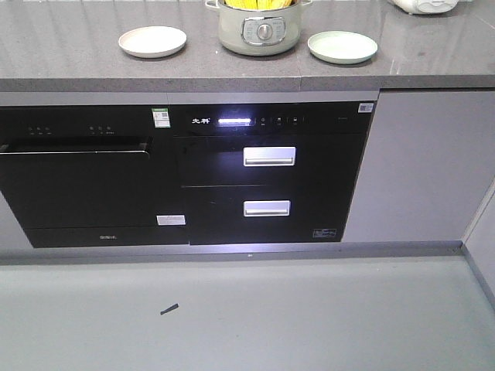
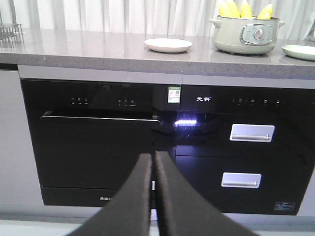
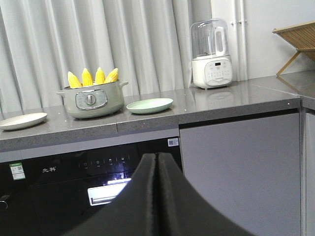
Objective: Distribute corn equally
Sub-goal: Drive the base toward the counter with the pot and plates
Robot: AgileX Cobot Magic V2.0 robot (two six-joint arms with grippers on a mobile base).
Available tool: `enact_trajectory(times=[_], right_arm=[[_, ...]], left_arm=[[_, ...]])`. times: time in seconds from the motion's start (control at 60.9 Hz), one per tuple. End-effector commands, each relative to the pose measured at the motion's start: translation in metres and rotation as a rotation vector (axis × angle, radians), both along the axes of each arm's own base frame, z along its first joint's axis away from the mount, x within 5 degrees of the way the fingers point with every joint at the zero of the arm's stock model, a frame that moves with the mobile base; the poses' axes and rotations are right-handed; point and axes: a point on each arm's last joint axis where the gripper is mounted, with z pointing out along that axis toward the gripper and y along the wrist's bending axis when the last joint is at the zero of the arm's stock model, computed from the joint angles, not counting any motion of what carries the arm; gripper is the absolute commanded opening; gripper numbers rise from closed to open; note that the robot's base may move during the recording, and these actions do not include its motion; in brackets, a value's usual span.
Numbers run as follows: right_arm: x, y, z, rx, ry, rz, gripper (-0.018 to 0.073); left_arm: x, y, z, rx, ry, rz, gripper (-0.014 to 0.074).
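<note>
Upright in pot — four bright yellow corn cobs — left fingers, right fingers closed

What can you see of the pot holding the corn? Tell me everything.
The pot is a round, pale grey-green electric cooker, glossy like enamel or plastic, with a handle on each side and a front dial. It stands upright and lidless on the grey countertop, between a cream plate and a green plate, touching neither. Four yellow corn cobs stand inside, tips up.
</note>
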Motion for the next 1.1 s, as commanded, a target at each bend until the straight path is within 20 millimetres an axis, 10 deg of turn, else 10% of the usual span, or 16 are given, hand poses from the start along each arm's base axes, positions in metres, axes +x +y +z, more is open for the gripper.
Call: enact_trajectory(times=[0.0, 1.084], right_arm=[[-0.0005, 0.001, 0.001, -0.013, -0.062, 0.007, -0.0002], [-0.0005, 0.001, 0.001, -0.013, -0.062, 0.007, -0.0002]], left_arm=[[-0.0012, 0.0007, 0.0164, -0.003, -0.104, 0.008, -0.0006], [-0.0012, 0.0007, 0.0164, -0.003, -0.104, 0.008, -0.0006]])
